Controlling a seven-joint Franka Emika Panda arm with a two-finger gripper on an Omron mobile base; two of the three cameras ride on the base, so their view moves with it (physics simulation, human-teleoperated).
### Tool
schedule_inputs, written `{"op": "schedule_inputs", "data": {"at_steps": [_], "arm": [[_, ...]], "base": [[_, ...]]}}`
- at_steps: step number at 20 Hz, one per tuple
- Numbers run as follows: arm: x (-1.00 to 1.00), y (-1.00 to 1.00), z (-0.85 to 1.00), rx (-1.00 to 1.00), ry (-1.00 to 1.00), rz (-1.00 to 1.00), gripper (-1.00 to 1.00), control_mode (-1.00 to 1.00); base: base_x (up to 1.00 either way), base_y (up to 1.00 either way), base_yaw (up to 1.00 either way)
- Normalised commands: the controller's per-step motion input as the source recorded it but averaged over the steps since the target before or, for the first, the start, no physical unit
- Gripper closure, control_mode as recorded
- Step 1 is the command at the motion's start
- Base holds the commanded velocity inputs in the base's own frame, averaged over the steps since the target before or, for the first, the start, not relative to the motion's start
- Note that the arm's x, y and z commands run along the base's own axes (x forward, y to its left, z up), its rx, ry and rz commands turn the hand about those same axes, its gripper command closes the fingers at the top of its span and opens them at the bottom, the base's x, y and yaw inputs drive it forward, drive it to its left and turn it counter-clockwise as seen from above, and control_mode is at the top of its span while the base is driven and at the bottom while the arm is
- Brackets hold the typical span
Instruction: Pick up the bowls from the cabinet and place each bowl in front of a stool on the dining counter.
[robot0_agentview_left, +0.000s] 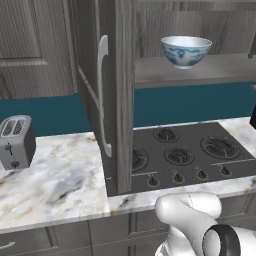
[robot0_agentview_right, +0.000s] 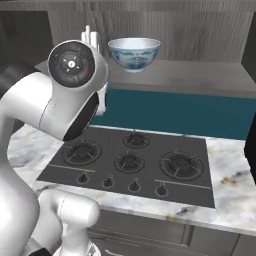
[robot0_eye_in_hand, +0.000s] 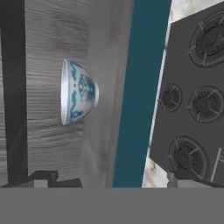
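- Our gripper (robot0_eye_in_hand: 103, 181) is showing in the hand view as two small dark finger tips (robot0_eye_in_hand: 43, 178) at the bottom edge, one on each side, and they are standing wide apart with nothing between them.
- We are looking along the gripper at a bowl (robot0_eye_in_hand: 78, 92), which is lying ahead of the finger tips and well apart from them; the view is rolled, so the bowl is appearing on its side.
- In the left base view the same bowl (robot0_agentview_left: 185, 50) is sitting upright on the grey inner shelf (robot0_agentview_left: 220, 70) of the cabinet (robot0_agentview_left: 190, 20), white inside and patterned blue-teal and red outside.
- In the right base view the bowl (robot0_agentview_right: 134, 53) is resting near the shelf's front edge, just past our arm's (robot0_agentview_right: 65, 100) round dark-faced joint.
- The cabinet door (robot0_agentview_left: 107, 95) is standing open, edge-on to the left base camera, with its long curved silver handle (robot0_agentview_left: 103, 95) facing left.
- Below the shelf a teal wall band (robot0_agentview_right: 190, 112) is running behind the black stovetop (robot0_agentview_right: 130, 162), whose burners and knobs are facing us.
- The stovetop is sitting in a marble tabletop (robot0_agentview_left: 60, 180) veined in brown.
- A silver toaster (robot0_agentview_left: 16, 142) is standing on that tabletop at the far left of the left base view, well apart from the stovetop.
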Motion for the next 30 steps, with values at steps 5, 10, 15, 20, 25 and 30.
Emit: {"op": "schedule_inputs", "data": {"at_steps": [5,10,15,20,25,30], "arm": [[0.76,-0.01,0.0,0.01,0.01,0.0,-1.0,-1.0],[0.86,0.0,-0.04,0.0,0.0,0.0,-1.0,-1.0],[0.84,0.0,-0.03,0.0,0.0,0.0,-1.0,-1.0],[0.74,0.0,-0.05,0.01,0.0,0.02,-1.0,-1.0],[0.67,0.0,-0.03,0.02,0.02,0.04,-1.0,-1.0],[0.56,-0.02,0.0,0.03,0.08,0.05,-1.0,-1.0]], "base": [[0.0,0.0,0.0],[0.0,0.0,0.0],[0.0,0.0,0.0],[0.0,0.0,0.0],[0.0,0.0,0.0],[0.0,0.0,0.0]]}}
